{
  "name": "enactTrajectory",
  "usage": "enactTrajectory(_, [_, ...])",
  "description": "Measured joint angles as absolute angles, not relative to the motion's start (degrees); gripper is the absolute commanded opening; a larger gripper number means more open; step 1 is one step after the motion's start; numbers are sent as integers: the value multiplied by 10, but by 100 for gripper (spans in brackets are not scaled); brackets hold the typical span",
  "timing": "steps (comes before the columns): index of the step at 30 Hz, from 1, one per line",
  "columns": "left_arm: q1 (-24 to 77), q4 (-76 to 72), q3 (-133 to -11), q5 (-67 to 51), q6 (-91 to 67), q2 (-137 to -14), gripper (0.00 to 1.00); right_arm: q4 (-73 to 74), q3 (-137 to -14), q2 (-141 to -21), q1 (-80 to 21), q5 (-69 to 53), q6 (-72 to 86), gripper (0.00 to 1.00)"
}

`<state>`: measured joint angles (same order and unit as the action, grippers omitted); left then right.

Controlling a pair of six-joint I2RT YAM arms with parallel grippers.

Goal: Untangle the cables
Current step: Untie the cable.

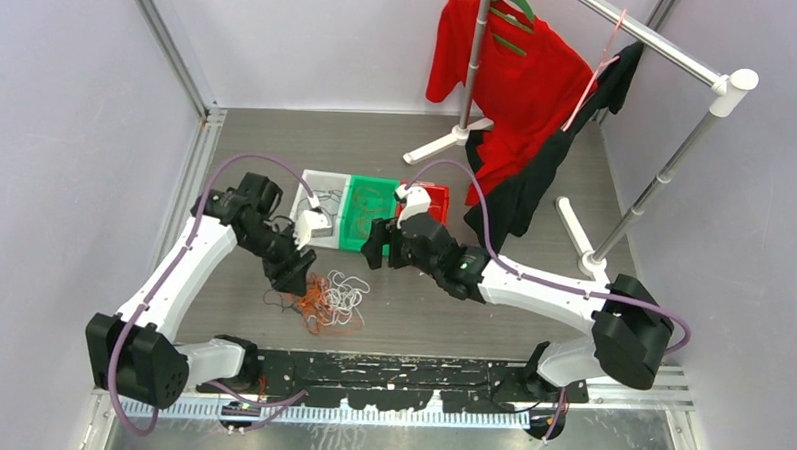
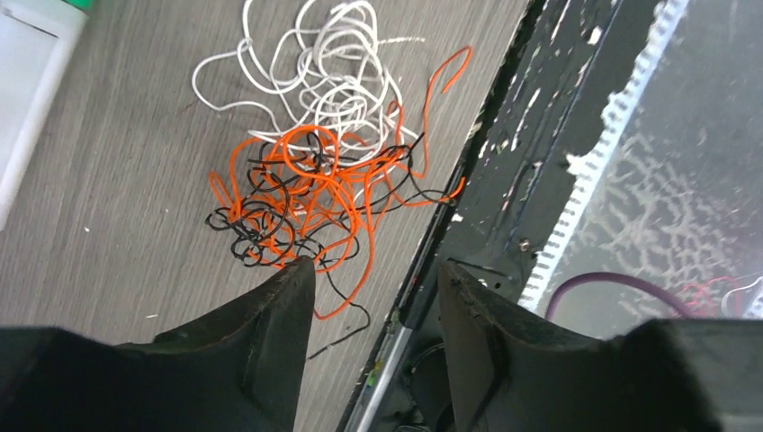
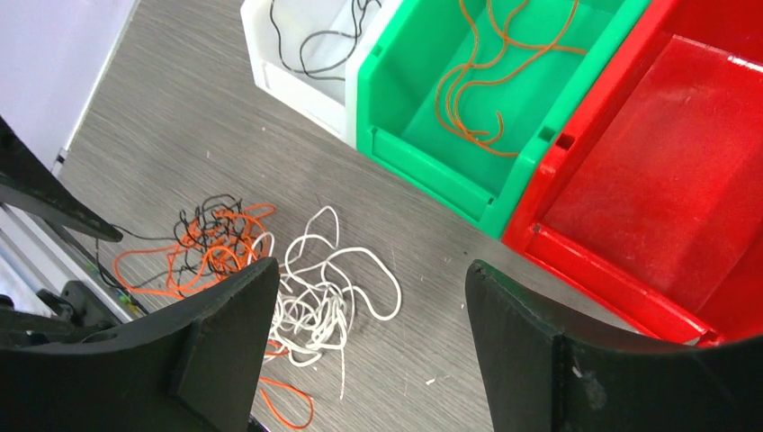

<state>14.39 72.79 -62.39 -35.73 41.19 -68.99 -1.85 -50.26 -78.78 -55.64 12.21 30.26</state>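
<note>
**A:** Where do things stand?

**B:** The bunch of thin, curly orange, black and white cables (image 2: pixel 315 171) lies loose on the grey wood-grain table (image 3: pixel 180 135). In the overhead view it is at 6 o'clock from the green plastic bin (image 3: pixel 423 171). The left gripper (image 2: pixel 376 267) is at the bunch's 10 o'clock side, jaws partly apart and nothing pinched. The right gripper (image 3: pixel 371 268) is at 2 o'clock, jaws wide and empty.

**A:** What worries you?

**B:** The orange and black strands are knotted through each other. Closing on that knot would likely catch several at once. A lift would then drag the whole clump instead of one strand.

**A:** And the table's edge?

**B:** In the left wrist view, one orange loop reaches the seam beside the black mounting plate (image 2: pixel 531 117), at 3 o'clock of the knot. A pull that way could snag it.

**A:** The white loops?

**B:** They are looser and mostly at 12 o'clock of the knot, but they touch it and could ride along. The green bin holds orange strands and the white plastic bin (image 3: pixel 301 97) holds black ones. I'd judge a mixed grab would spoil that sorting.
</note>
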Motion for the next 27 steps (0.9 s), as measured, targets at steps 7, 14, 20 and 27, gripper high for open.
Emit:
enactTrajectory(7, [144, 690, -555, -322, 441, -693, 45, -20, -484, -788, -573, 130, 304, 77])
enactTrajectory(14, [144, 636, -529, -291, 443, -705, 5, -21, -484, -788, -578, 133, 303, 73])
enactTrajectory(20, [144, 627, -537, -259, 453, -703, 0, -22, -490, -792, -582, 134, 301, 75])
enactTrajectory(27, [144, 686, -672, -270, 430, -658, 0, -74, -499, -802, -601, 110, 272, 79])
